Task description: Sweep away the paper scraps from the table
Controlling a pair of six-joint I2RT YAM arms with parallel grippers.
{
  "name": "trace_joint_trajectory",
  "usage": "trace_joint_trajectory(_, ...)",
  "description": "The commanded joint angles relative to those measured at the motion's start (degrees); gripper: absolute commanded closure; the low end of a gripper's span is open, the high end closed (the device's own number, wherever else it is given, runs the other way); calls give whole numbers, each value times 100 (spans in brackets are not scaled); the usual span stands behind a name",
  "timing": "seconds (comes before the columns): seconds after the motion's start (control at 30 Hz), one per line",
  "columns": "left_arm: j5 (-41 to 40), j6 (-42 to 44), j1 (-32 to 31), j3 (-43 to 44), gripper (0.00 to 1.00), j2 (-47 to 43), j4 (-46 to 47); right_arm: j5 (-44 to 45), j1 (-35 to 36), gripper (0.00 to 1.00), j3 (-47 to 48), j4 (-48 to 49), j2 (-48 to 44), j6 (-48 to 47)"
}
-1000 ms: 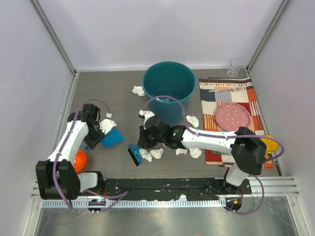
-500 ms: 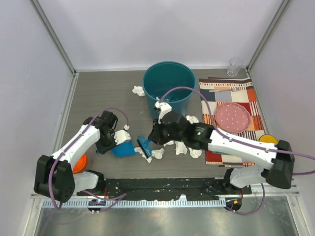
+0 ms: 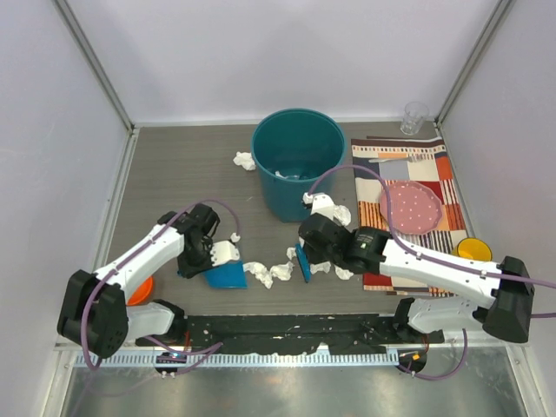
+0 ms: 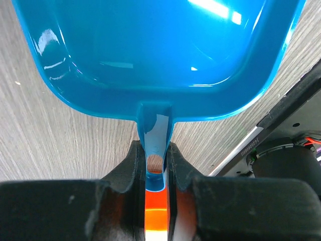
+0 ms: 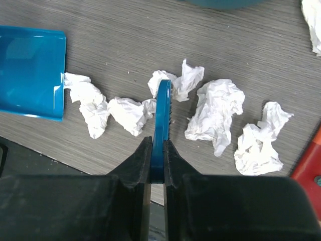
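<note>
Top external: left hand (image 3: 221, 257) tight on the dustpan (image 3: 228, 276), right hand (image 3: 309, 254) tight on the brush (image 3: 302, 264) amid paper scraps (image 3: 280, 272).

A tall teal bin (image 3: 287, 200) stands upright toward the far edge of the desk (image 3: 191, 165), about midway along it. Down the right edge lies a striped patchwork placemat (image 3: 369, 187). A pink dotted plate (image 3: 410, 205) sits on its middle, and what looks like a fork (image 3: 398, 158) lies across its far end. A clear glass (image 3: 415, 117) stands in the far right corner, just off the mat. A yellow bowl (image 3: 473, 249) sits by the right edge, and an orange bowl (image 3: 136, 293) sits near the left edge, toward the front. A blue dustpan (image 3: 228, 275) lies near the front edge, left of centre, with a blue brush (image 3: 302, 261) on edge to its right.
</note>
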Motion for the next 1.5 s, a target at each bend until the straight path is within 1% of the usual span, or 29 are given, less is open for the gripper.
trace_joint_trajectory(0.0,-14,182,-27,-151,100,-130,-3,92,3,99,89,487,331,199)
trace_joint_trajectory(0.07,-14,183,-36,-178,100,-166,15,-91,3,99,142,539,576,208)
trace_joint_trajectory(0.3,48,121,-80,-231,100,-148,146,-856,38,99,28,1689,1008,401)
trace_joint_trajectory(0.47,135,77,-159,-248,100,-104,191,-1103,30,99,11,2401,1254,647)
trace_joint_trajectory(0.63,188,94,-212,-213,100,-166,129,-1314,39,99,19,2728,1412,771)
trace_joint_trajectory(0.73,416,200,-264,-99,100,-175,6,-1323,38,99,72,2824,1439,797)
trace_joint_trajectory(0.87,829,174,-449,129,100,141,-161,-1525,38,99,282,3123,1597,850)
trace_joint_trajectory(0.97,900,200,-440,95,100,273,-21,-1491,21,99,573,3080,1711,745)
trace_joint_trajectory(1.13,1286,192,-440,173,100,555,50,-1376,-76,99,1046,2939,1773,437)
trace_joint_trajectory(1.27,1454,60,-432,288,100,617,164,-1403,-76,99,1294,2562,1887,305)
trace_joint_trajectory(1.4,1550,51,-370,235,100,573,305,-1087,-85,99,1224,2298,1572,182)
trace_joint_trajectory(1.47,1787,77,-274,253,100,537,296,-972,-137,99,1189,2096,1414,86)
